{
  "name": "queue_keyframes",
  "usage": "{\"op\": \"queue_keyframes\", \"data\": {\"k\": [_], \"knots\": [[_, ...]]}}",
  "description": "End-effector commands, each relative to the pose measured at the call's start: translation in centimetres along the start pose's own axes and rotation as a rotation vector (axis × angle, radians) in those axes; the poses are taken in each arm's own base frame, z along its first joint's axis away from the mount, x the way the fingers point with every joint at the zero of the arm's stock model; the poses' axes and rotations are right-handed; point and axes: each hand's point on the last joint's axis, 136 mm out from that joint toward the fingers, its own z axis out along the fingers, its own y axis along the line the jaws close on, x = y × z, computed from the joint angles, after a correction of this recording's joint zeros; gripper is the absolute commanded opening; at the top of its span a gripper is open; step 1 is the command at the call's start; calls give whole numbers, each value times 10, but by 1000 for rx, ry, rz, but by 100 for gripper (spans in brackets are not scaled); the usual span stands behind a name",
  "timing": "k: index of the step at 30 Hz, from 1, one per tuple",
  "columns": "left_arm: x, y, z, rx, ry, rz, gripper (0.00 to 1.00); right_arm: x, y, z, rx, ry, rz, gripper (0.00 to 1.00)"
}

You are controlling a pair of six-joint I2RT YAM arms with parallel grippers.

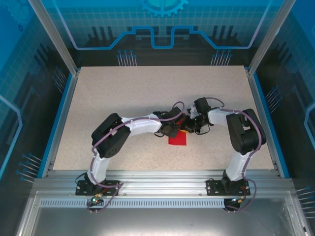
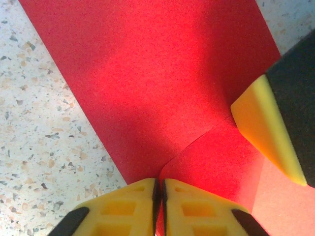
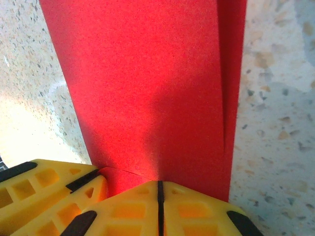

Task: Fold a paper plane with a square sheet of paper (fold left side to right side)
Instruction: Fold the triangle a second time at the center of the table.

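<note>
A thin, bright red square sheet of paper (image 1: 177,140) is lying on the speckled beige tabletop (image 1: 123,93), at about five o'clock from the table's centre in the top view. Both arms are bending over its middle. The left gripper (image 1: 177,129) is pointing in from ten o'clock and the right gripper (image 1: 192,128) from two o'clock, their tips almost meeting.

In the left wrist view the left gripper's (image 2: 158,196) yellow fingers are standing almost together, with a sliver of the red sheet (image 2: 147,73) showing in the thin slit between them. At three o'clock, the right gripper's yellow finger (image 2: 266,128) is pressing on the paper.

In the right wrist view the right gripper (image 3: 158,201) is sitting fully closed, its tips resting on the middle of the sheet. Whether it is pinching paper I cannot tell. A folded-over layer is showing along the three o'clock side.
</note>
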Motion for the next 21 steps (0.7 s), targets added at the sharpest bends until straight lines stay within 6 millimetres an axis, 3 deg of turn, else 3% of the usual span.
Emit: {"op": "queue_keyframes", "data": {"k": [1, 6, 12, 17, 21], "knots": [[-10, 1, -29, 7, -47, -4, 21, 15, -33, 8, 104, 44, 49, 9], [-18, 5, -62, 30, -104, -29, 33, 14, -33, 10, 99, 43, 51, 9], [-3, -3, -87, 127, -105, -67, 38, 14, -32, 10, 90, 42, 52, 9], [11, -39, -88, 348, -78, -118, 38, 13, -30, 10, 84, 39, 48, 9], [12, -55, -79, 428, -58, -150, 38, 14, -31, 10, 87, 44, 48, 9]]}}
